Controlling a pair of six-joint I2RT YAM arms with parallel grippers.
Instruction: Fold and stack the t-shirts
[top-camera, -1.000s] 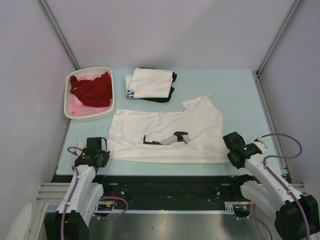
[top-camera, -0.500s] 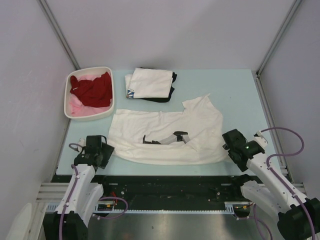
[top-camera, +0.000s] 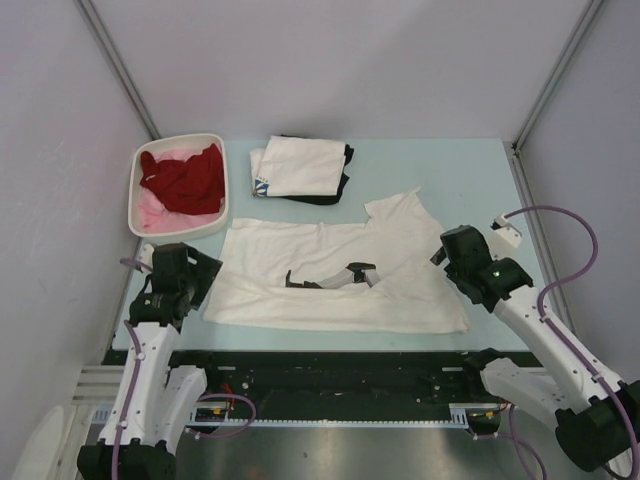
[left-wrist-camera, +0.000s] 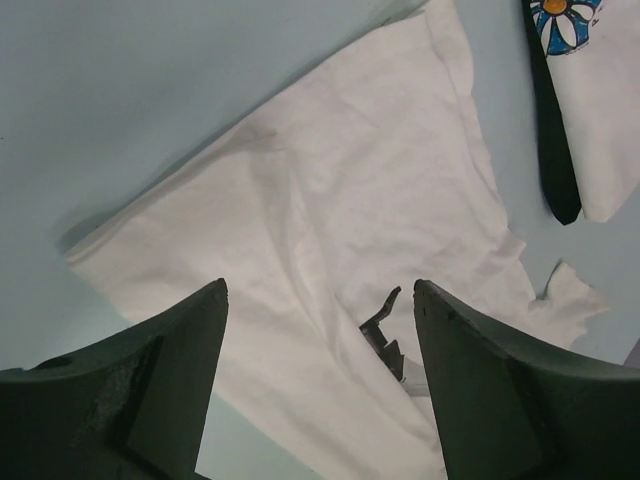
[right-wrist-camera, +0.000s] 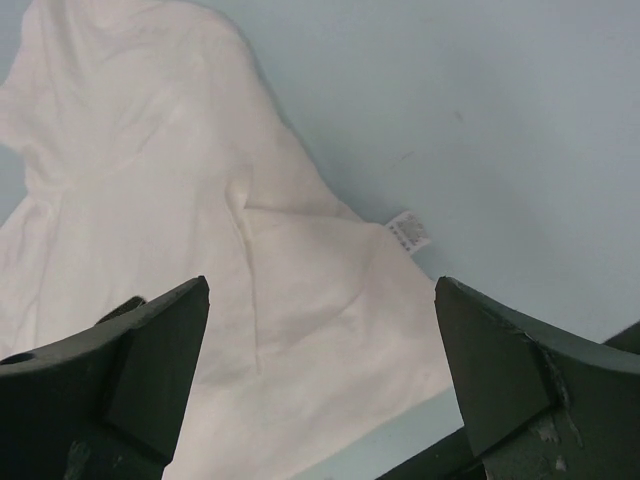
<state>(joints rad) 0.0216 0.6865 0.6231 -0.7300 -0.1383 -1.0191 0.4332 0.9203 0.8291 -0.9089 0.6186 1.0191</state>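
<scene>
A cream-white t-shirt (top-camera: 330, 272) with a dark print lies spread on the light blue table near the front. It also shows in the left wrist view (left-wrist-camera: 330, 260) and the right wrist view (right-wrist-camera: 200, 260). A folded cream-white t-shirt with a small blue mark (top-camera: 298, 166) lies on a folded black t-shirt (top-camera: 346, 170) at the back. A dark red t-shirt (top-camera: 185, 178) and a pink t-shirt (top-camera: 150, 212) lie in the basin. My left gripper (top-camera: 203, 273) is open above the shirt's left edge. My right gripper (top-camera: 443, 256) is open above its right edge.
A white oval plastic basin (top-camera: 216, 228) stands at the back left of the table (top-camera: 470, 190). Grey walls enclose the table on three sides. The black rail with cables runs along the near edge.
Both grippers have moved away from the near edge, up along the shirt's left and right sides. The shirt's near corners now lie spread wider.
</scene>
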